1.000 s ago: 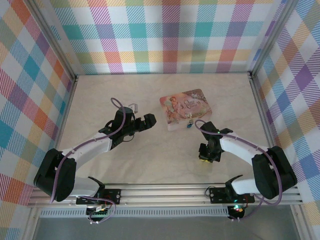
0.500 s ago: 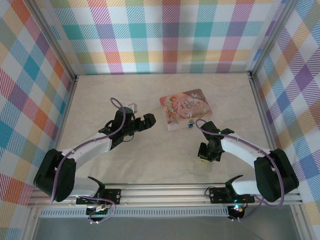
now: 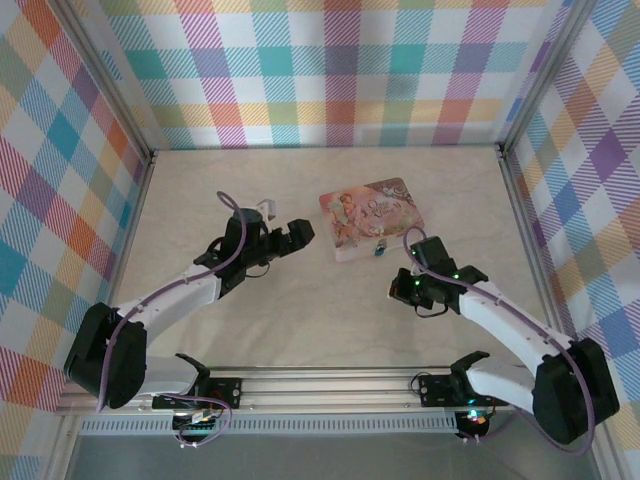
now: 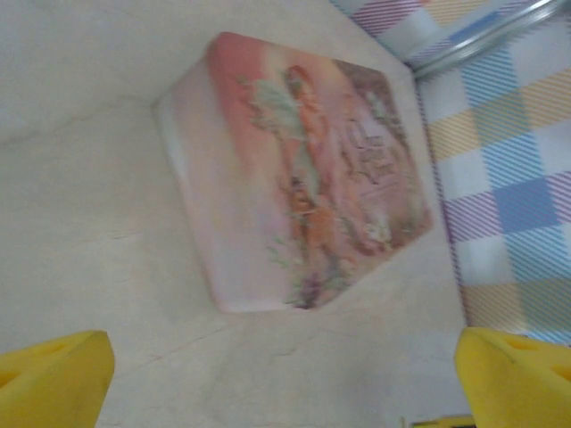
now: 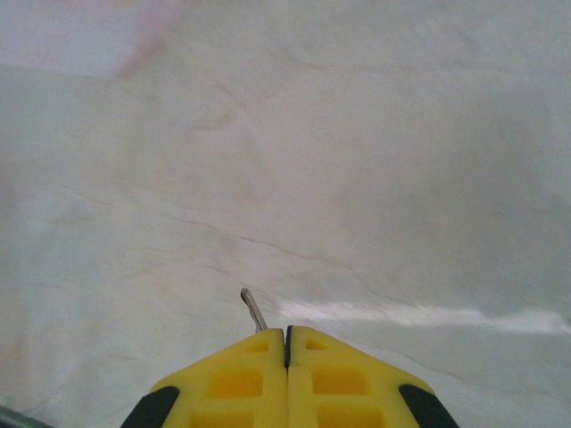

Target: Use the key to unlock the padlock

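Right gripper (image 3: 398, 290) has lifted off the worktop (image 3: 300, 330) and turned since a second ago. It pointed down near the front rail then and now faces left, closer to the tin. Its yellow fingers are pressed together in the wrist view, with the key (image 5: 252, 308) pinched between them. Only a thin sliver of metal pokes out past the tips, over bare worktop.

Left gripper (image 3: 290, 238) has edged a little farther from the rail and hangs spread wide, holding nothing. It faces the tin (image 4: 303, 187) from the left.

Beyond both, the padlock (image 3: 381, 250) sits at the tin's near edge, about midway along it. I cannot tell whether it hangs from the tin or just lies against it.

The main risk, as I judge it, is the key. So little of it shows, and it is gripped so near its end, that any sideways touch on the lock body could twist it in the pads or pop it out. The padlock is also unheld, so a push from the key would likely slide or spin it rather than seat the key. The wide-spread left gripper could nudge the tin as it reaches in and shift the lock with it.

The tin is the one container here. Its lid is shut and the contents are hidden.
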